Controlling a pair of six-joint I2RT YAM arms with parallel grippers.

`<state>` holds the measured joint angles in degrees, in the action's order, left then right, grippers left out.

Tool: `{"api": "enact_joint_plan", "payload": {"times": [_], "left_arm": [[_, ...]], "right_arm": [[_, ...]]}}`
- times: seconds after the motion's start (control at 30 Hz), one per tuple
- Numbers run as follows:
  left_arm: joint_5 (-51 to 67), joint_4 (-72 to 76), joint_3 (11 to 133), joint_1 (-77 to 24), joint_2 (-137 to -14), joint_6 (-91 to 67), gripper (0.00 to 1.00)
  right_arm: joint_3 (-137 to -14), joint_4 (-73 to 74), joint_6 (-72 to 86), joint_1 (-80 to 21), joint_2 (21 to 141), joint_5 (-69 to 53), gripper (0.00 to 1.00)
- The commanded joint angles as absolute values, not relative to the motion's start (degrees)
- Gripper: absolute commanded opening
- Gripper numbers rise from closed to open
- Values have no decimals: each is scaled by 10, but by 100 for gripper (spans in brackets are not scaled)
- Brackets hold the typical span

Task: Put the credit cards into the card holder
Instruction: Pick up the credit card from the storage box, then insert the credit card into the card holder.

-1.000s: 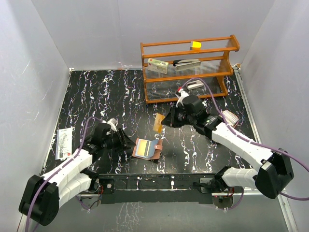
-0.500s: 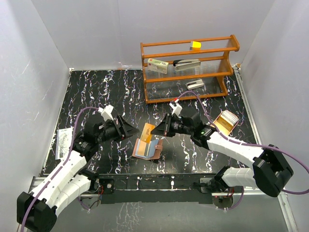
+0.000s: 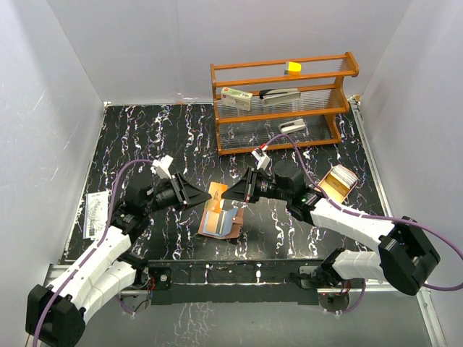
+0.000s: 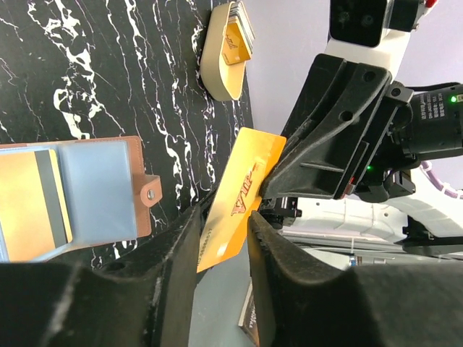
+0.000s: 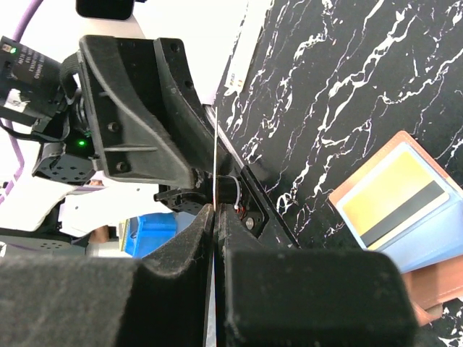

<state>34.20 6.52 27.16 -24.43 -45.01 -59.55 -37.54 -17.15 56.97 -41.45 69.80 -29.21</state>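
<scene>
Black table (image 3: pixel 145 137) with white veins fills the top view, with white walls around it and a wooden rack (image 3: pixel 282 101) at the back. Near the front edge the card holder (image 3: pixel 233 223) lies open and flat, with 1 striped yellow card (image 3: pixel 213 223) in its left panel. Just above it the 2 arms meet. The right gripper (image 3: pixel 231 192) is closed tight on an orange card (image 3: pixel 216 191) and holds it in the air. The left gripper (image 3: pixel 201 196) is at the other side of this card. A tan tray (image 3: pixel 336 182) with more cards lies to the right.

From the left wrist, the orange card (image 4: pixel 242 191) shows its face. Its lower end goes between the 2 left fingers (image 4: pixel 173 267). Whether they press its edges or only stand beside them, I cannot tell. The card holder (image 4: pixel 101 191) lies on the table at the left, apart from this card.

From the right wrist, the orange card (image 5: pixel 215 144) is only a thin edge, pinched between the right fingers (image 5: pixel 181 246). The card holder (image 5: pixel 427 282) lies at the lower right.
</scene>
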Motion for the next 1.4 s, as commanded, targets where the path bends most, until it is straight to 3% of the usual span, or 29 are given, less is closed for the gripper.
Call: {"api": "enact_joint_plan", "payload": {"times": [0.0, 0.2, 0.53, 0.8, 1.37], "left_arm": [[388, 125, 261, -244, -452, -626, 24], [393, 149, 256, -244, -447, -632, 0], [313, 11, 268, -244, -439, -543, 0], [275, -38, 267, -244, -473, -499, 0], [352, 53, 237, -244, -613, -496, 0]], "right_arm": [[-367, -221, 578, -418, 694, -305, 0], [-366, -216, 579, -418, 699, -304, 0], [-369, -102, 560, -418, 673, -214, 31], [-373, -19, 536, -427, 683, -159, 29], [-446, 107, 418, -454, 816, -120, 32]]}}
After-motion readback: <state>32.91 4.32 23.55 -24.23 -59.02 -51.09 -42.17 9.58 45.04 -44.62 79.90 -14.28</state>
